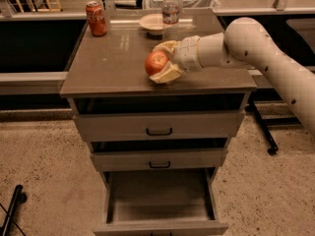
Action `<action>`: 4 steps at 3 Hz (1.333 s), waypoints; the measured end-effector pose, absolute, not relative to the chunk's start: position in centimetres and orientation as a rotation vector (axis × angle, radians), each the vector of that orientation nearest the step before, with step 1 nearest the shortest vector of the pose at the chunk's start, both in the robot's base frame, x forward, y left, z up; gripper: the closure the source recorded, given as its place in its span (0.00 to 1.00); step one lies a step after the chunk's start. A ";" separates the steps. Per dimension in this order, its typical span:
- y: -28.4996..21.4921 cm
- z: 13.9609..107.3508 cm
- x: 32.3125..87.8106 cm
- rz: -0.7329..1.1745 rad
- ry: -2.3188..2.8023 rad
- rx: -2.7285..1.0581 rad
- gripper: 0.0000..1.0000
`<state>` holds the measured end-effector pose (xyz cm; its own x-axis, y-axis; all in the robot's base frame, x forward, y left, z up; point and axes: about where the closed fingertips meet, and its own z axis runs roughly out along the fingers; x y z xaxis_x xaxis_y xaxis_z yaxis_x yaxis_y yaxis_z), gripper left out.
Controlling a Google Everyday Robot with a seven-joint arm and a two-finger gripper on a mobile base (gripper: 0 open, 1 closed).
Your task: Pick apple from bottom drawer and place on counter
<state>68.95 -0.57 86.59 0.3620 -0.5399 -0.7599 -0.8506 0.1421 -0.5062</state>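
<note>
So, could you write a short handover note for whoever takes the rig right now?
Gripper: shut on the apple, low over the counter, near its front edge.
Bottom drawer: pulled open, no apple visible inside.
Done: apple lifted out and brought over the counter.
Left: set it down, release, withdraw; whether it touches the surface yet, cannot tell.
Soda can, bowl, bottle stand at the back.

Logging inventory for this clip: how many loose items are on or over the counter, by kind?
apple: 1, in the gripper, above the counter
can: 1
bowl: 1
bottle: 1
total: 4
</note>
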 end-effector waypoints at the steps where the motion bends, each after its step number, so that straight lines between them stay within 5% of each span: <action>1: -0.7 85.5 70.0 0.364 1.393 -1.484 0.82; 2: -0.7 85.5 70.0 0.370 1.399 -1.479 0.51; 4: -0.7 85.5 70.0 0.370 1.399 -1.479 0.05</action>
